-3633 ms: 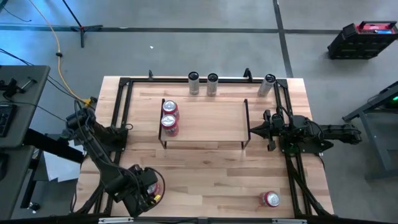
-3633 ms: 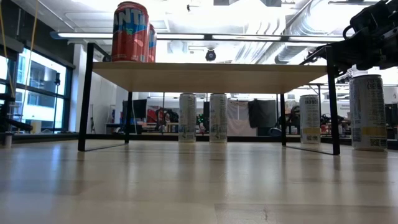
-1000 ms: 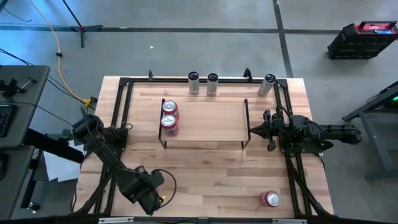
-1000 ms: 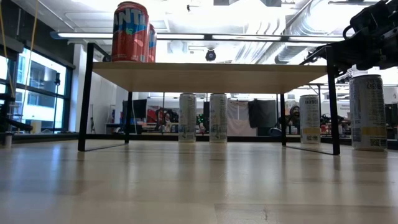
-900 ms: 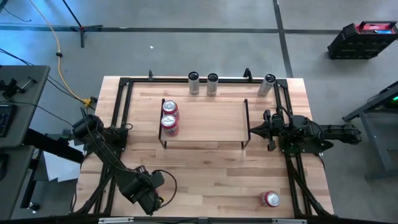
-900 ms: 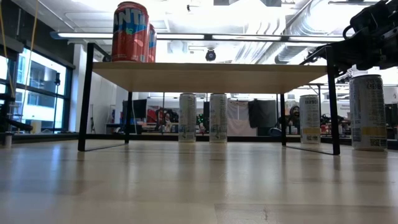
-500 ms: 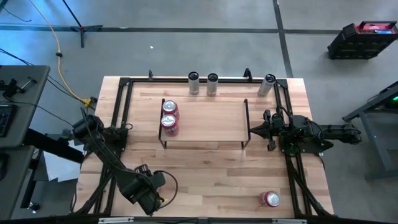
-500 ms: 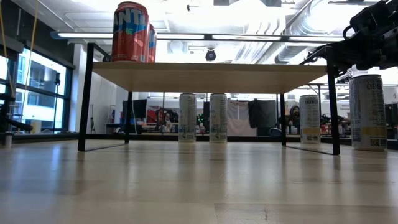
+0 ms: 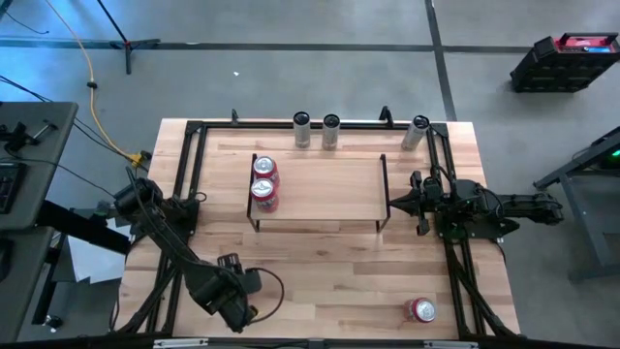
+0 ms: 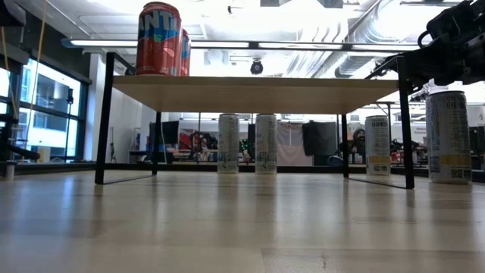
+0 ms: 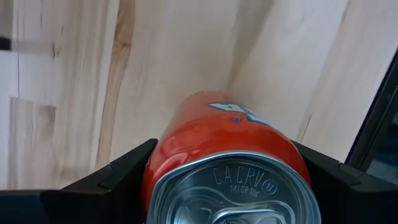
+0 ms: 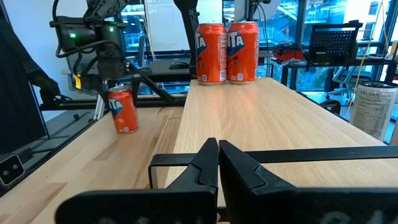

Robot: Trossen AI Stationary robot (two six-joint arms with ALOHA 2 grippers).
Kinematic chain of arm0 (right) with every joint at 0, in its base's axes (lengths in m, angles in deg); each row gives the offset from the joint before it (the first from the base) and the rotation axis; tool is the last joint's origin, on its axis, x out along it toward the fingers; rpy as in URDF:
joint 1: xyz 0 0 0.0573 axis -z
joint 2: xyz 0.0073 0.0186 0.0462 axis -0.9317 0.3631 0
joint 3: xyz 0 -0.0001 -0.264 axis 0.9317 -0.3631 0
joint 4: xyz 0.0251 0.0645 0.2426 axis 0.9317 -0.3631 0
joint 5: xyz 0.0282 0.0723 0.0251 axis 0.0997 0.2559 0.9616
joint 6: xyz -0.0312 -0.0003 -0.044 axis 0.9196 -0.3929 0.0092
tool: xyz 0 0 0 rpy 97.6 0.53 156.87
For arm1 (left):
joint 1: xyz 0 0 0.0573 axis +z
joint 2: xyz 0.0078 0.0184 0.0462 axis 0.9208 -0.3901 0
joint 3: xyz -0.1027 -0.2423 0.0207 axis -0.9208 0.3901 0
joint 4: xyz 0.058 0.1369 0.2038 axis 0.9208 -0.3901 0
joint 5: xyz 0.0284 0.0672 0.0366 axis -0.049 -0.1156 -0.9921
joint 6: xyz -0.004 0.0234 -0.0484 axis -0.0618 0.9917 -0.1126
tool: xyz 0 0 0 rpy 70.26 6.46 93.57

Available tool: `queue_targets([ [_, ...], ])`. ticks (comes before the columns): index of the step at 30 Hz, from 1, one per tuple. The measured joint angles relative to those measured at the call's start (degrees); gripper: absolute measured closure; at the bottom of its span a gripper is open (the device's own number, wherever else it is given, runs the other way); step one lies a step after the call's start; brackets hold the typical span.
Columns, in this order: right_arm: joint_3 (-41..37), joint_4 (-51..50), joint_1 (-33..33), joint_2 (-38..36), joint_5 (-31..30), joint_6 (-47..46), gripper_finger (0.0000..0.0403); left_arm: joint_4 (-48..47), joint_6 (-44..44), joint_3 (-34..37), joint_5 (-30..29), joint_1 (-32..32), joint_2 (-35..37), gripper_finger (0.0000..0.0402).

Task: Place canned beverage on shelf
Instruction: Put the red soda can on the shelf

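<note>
The dark six-joint left arm reaches into the lower left of the high view; its left gripper (image 9: 235, 294) has jaws clamped around an orange can. The dark right arm lies level at centre right; its right gripper (image 9: 395, 203) has jaws pressed together, empty.

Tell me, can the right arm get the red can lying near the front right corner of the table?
Probably yes. The right pincer is shut and empty beside the shelf, and the red can lies alone on bare table on that arm's side. The left pincer is busy holding another can.
</note>
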Motion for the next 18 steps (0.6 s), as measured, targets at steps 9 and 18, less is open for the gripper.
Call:
queue_targets([
  [9,0.01,0.0,-0.01,0.0,0.01,0.0,0.0402,-0.16,5.09,-2.15,-1.41,1.27,-0.22,0.0116],
  [18,0.02,0.0,0.0,0.0,0.0,0.0,0.0402,-0.43,6.62,-3.6,-1.31,2.12,-0.13,0.0116],
])
